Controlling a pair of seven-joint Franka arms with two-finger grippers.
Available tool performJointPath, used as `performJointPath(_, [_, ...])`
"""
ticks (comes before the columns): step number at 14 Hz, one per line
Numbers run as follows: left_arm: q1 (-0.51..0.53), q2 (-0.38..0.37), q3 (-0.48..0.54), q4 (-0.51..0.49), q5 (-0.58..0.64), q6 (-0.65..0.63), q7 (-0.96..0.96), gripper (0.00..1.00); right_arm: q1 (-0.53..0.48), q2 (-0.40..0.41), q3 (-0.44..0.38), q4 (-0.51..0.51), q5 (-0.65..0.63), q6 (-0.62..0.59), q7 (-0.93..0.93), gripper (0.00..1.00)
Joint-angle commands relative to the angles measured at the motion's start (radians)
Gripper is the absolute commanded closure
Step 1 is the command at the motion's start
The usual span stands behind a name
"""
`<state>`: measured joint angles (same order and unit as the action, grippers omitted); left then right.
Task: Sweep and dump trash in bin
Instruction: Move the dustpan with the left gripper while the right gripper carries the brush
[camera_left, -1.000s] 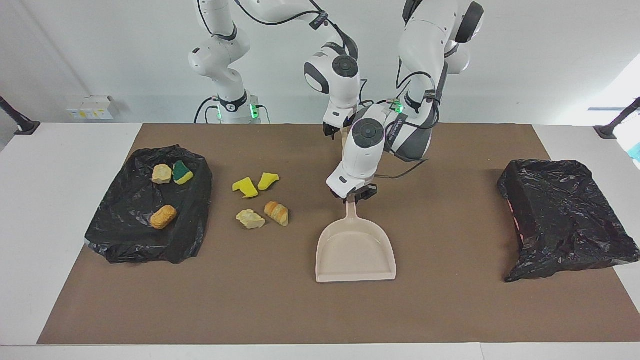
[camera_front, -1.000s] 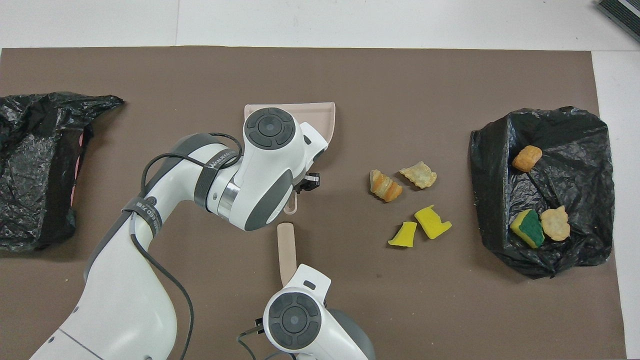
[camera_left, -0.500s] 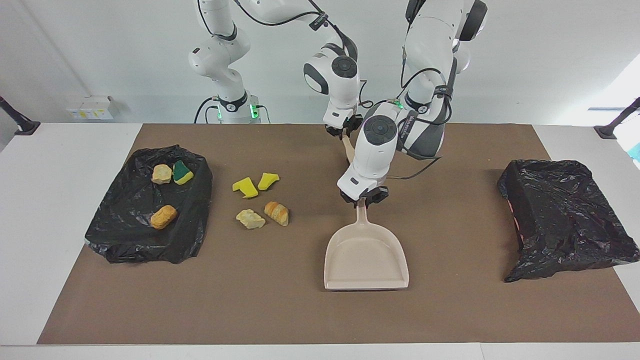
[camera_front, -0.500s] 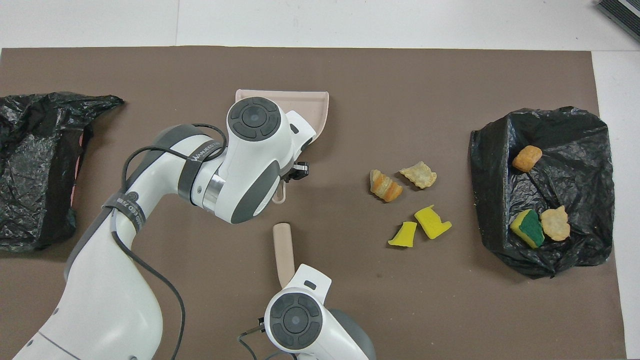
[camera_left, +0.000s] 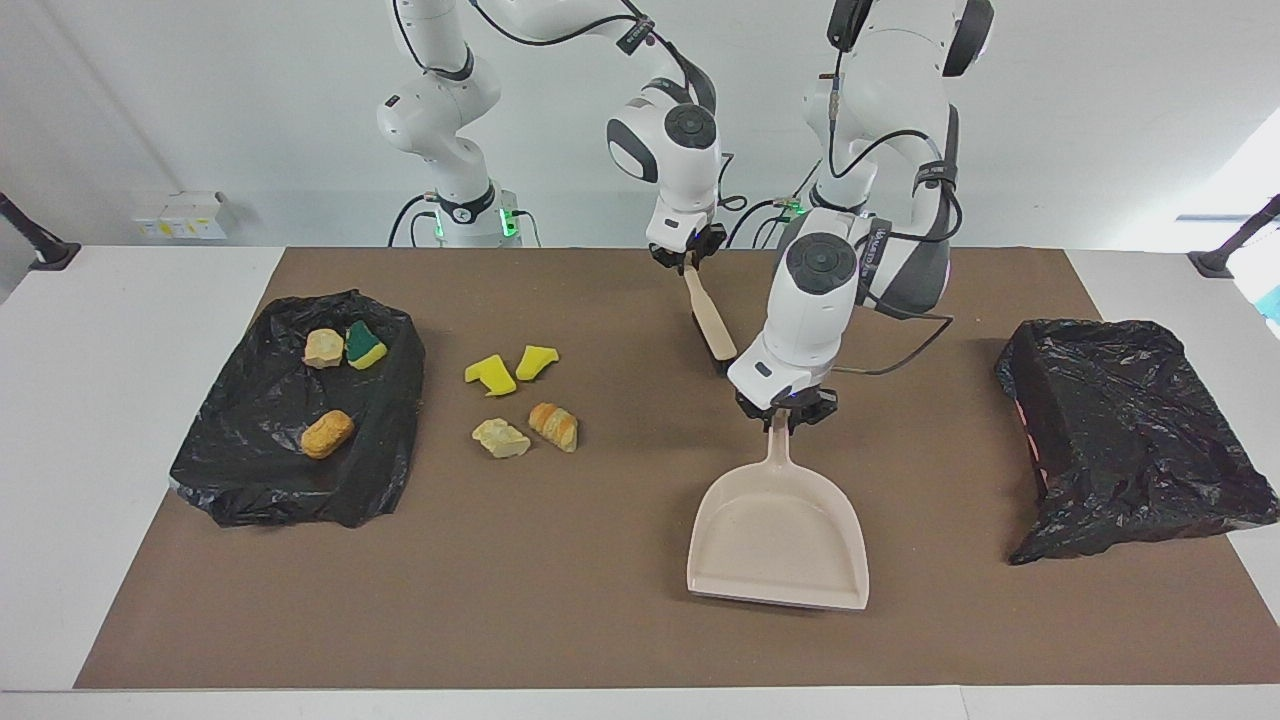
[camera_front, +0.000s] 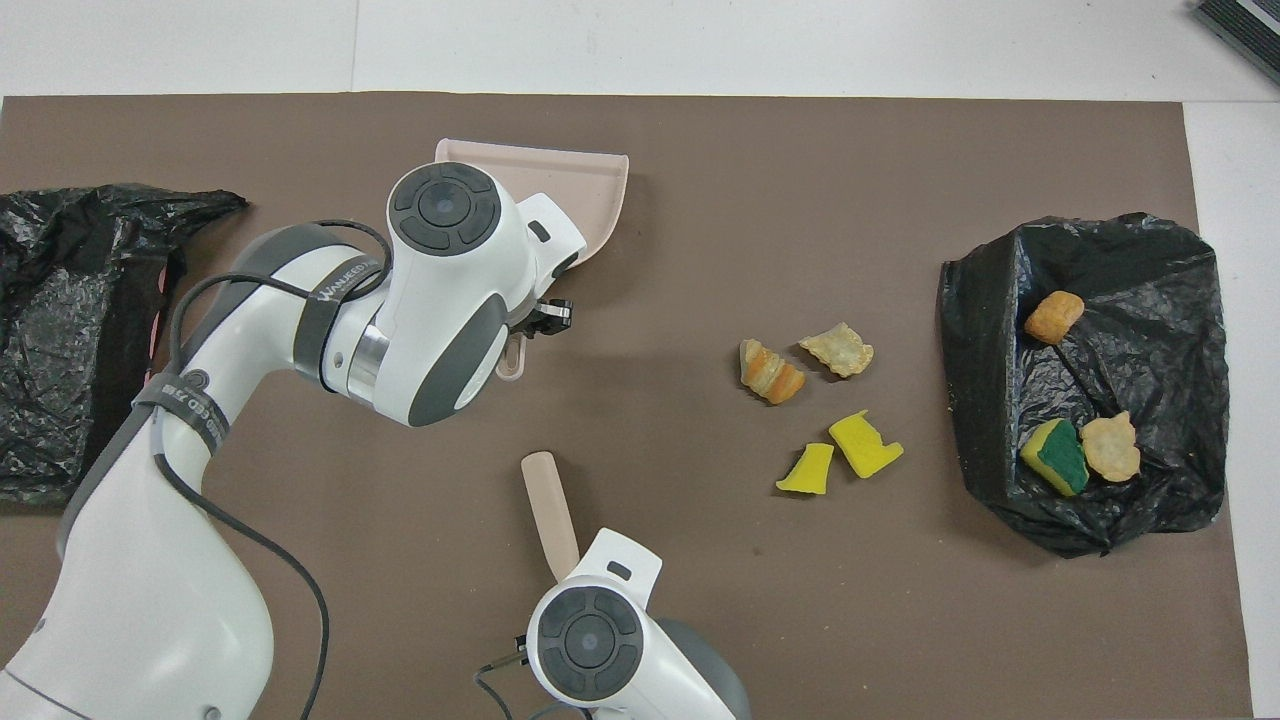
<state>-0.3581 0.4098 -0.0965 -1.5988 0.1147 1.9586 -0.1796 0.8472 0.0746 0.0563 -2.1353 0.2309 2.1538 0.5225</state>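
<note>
Trash (camera_left: 523, 405): four loose bits on mat beside bin (camera_left: 300, 410), three already inside. Light, soft, prob. non-slip; push from side w/ brush (camera_left: 708, 315), held clamped by right gripper (camera_left: 686, 262). Left gripper (camera_left: 786, 415) clamps dustpan (camera_left: 778, 530) handle.

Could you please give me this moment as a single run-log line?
left tool: shut on dustpan handle | right tool: shut on brush handle | loose trash: four bits | bin: three bits

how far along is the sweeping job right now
Done: three trash bits lie in the black bin bag. In hand: the left pincer holds the dustpan by its handle, and the right pincer grips the brush handle. Left: four loose bits on the mat.
</note>
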Motion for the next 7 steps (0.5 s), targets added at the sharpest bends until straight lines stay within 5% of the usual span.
performJointPath(1, [0.037, -0.023, -0.005, -0.003, 0.031, -0.069, 0.212, 1.0, -0.025, -0.058, 0.0, 0.015, -0.028, -0.075, 0.031, 1.0])
performJointPath(7, [0.083, -0.039, -0.005, -0.03, 0.031, -0.102, 0.577, 1.0, -0.166, -0.255, 0.0, 0.021, -0.119, -0.355, 0.034, 1.0])
